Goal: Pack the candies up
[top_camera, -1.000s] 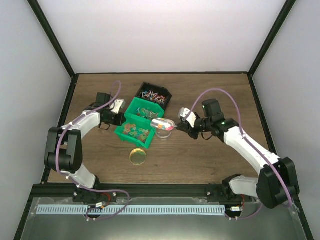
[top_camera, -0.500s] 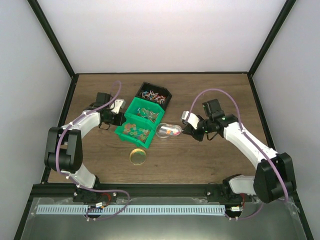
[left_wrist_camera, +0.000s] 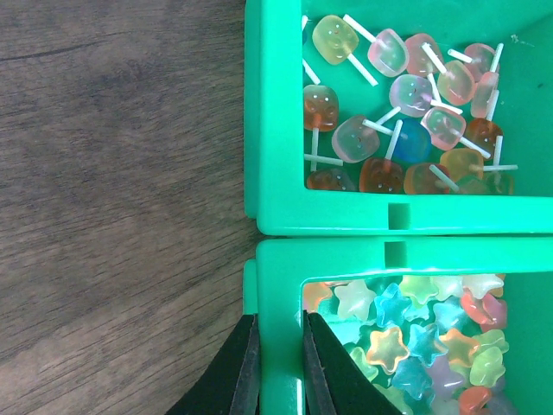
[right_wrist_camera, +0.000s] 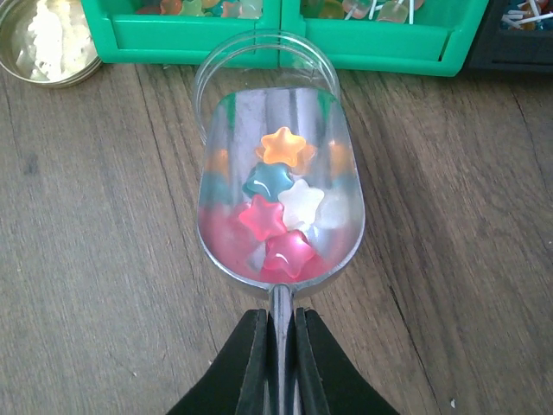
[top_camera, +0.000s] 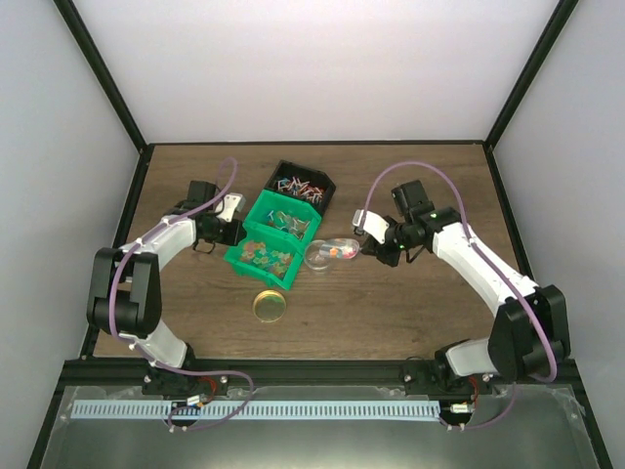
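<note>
Several star-shaped candies (right_wrist_camera: pixel 281 212) in red, white, blue and orange lie in the silver metal scoop (right_wrist_camera: pixel 285 108). My right gripper (right_wrist_camera: pixel 281 346) is shut on the scoop's handle and holds the scoop level, with its tip over the rim of a clear jar (right_wrist_camera: pixel 207 65). In the top view the scoop (top_camera: pixel 339 252) sits just right of the jar (top_camera: pixel 315 257). My left gripper (left_wrist_camera: pixel 278 363) is shut on the left wall of the green bin (left_wrist_camera: pixel 276 268), which holds more star candies (left_wrist_camera: pixel 415 346).
A second green bin (left_wrist_camera: pixel 276 104) with lollipops adjoins the first. A black bin (top_camera: pixel 301 184) stands behind them. The round gold lid (top_camera: pixel 270 306) lies in front of the bins and also shows in the right wrist view (right_wrist_camera: pixel 47 39).
My right arm has drawn the loaded scoop to the right and down, off the top of the jar. Its wrist has swung toward the back. My left arm has not moved.
</note>
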You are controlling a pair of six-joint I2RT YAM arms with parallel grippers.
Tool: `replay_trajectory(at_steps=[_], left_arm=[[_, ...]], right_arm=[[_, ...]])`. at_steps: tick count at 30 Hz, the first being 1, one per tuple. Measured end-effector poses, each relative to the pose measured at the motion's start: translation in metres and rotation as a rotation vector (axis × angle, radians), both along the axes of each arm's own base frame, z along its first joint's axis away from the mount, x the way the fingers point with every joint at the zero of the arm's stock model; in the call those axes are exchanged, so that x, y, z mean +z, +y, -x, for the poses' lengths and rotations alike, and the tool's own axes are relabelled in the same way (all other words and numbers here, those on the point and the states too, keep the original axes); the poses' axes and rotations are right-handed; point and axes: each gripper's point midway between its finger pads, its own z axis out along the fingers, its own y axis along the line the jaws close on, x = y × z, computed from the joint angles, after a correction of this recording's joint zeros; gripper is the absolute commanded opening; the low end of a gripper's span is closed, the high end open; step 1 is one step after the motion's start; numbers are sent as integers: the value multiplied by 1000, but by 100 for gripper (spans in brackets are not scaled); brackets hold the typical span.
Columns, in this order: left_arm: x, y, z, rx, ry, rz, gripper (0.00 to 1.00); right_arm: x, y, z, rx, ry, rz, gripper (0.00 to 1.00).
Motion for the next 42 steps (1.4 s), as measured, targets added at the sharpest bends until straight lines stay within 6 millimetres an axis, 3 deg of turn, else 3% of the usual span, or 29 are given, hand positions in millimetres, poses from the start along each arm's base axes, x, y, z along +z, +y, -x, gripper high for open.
replay_trajectory(at_steps=[7,31,42], left_arm=[[0,0,0,-1,0,2,5],[0,-2,-2,-4,3,8,5],[0,-2,-2,-5,2,11,5]], right_arm=[[10,-1,-6,27,-7,34,1],[5,-6,3,89,17,128,1],[21,-3,-1,98,2,140,1]])
